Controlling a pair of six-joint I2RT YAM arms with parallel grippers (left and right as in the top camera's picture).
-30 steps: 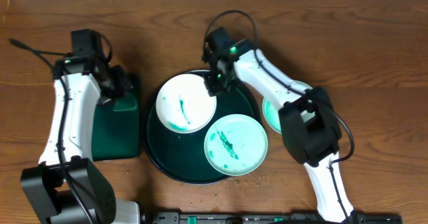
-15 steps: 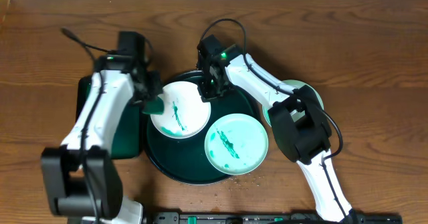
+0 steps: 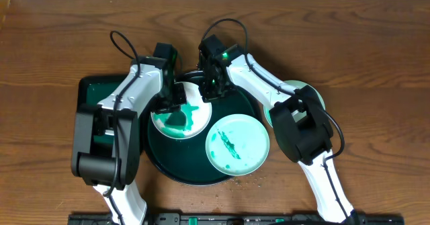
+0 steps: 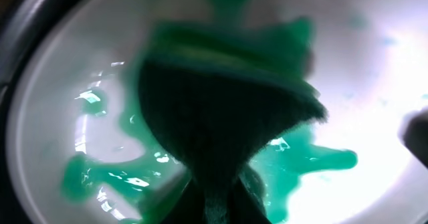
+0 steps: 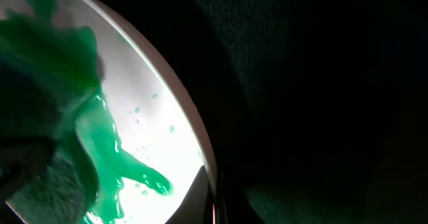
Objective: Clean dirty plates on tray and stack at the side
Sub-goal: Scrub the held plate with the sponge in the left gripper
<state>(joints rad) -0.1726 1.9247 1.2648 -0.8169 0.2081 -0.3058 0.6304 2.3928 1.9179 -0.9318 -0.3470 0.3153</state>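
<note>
The round dark tray (image 3: 156, 154) holds two white plates. The upper-left plate (image 3: 199, 113) is smeared green. My left gripper (image 3: 171, 103) is shut on a green sponge (image 3: 177, 119) and presses it onto this plate. The left wrist view shows the sponge (image 4: 227, 97) on the smeared plate (image 4: 60, 117), below the gripper (image 4: 221, 207). My right gripper (image 3: 209, 89) is shut on this plate's right rim, and the right wrist view shows the gripper (image 5: 214, 200) on that rim (image 5: 190, 127). A second streaked plate (image 3: 236, 144) lies at the tray's lower right. A third plate (image 3: 300, 91) lies on the table to the right, partly hidden by my right arm.
A rectangular dark green tray (image 3: 91, 91) lies left of the round tray, partly under my left arm. Small crumbs (image 3: 252, 179) lie on the wooden table in front of the round tray.
My left arm has swung right from the rectangular tray onto the upper-left plate with the sponge. The green streak there has spread into a wide smear. The right gripper has stayed at the rim.
</note>
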